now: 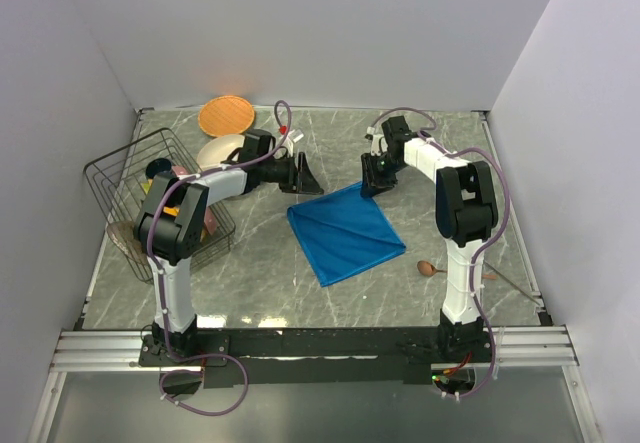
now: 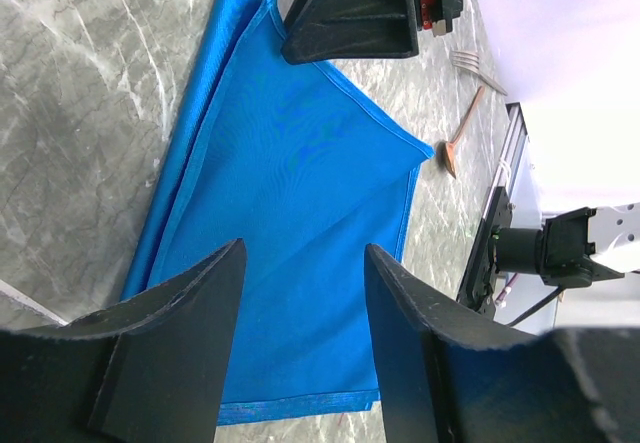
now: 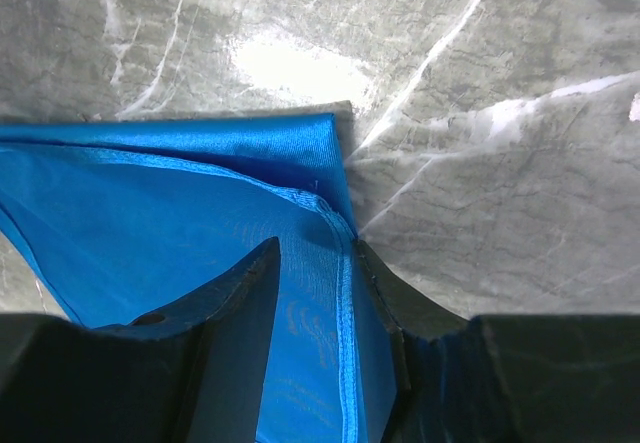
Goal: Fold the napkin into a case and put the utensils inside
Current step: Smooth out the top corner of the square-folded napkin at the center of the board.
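Over napkin (image 1: 345, 233) corner, right fingers (image 3: 230, 303) straddle edge; left fingers (image 2: 170, 343) apart

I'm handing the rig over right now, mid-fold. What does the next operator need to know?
Left gripper: open, holding nothing, above the napkin by its far left corner.
Right gripper: open, with its fingers straddling the hemmed far corner of the cloth, not clamped.
Napkin: flat on the table between the arms. Layered edges show, so it is folded at least once, but it is too wide to be a case yet.
Utensils: wooden spoon and fork lie on the table near the right arm's base, outside the cloth.
Left to do: finish the folds, then slide the utensils in.
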